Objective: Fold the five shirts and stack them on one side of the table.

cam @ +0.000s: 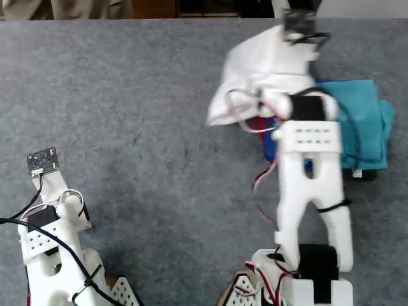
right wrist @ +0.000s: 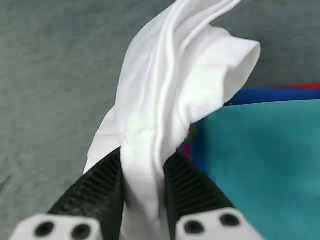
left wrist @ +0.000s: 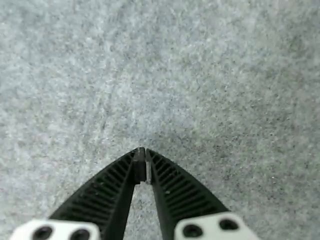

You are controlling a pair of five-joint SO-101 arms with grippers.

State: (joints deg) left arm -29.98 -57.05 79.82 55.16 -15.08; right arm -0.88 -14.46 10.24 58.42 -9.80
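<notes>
- Left fingers (left wrist: pixel 141 167), pressed together with nothing between them, hover over the bare grey surface (left wrist: pixel 200 75) at 8 o'clock.
- Folded teal shirt (cam: pixel 360 121) tops a pile at 3 o'clock; a blue shirt (cam: pixel 270 145) and a red edge (right wrist: pixel 305 86) show beneath it.
- Right fingers (right wrist: pixel 112 172), parted only by cloth, pinch a bunched white shirt (right wrist: pixel 170 100) at 1 o'clock, which hangs in folds just beside the pile, overlapping its edge.
</notes>
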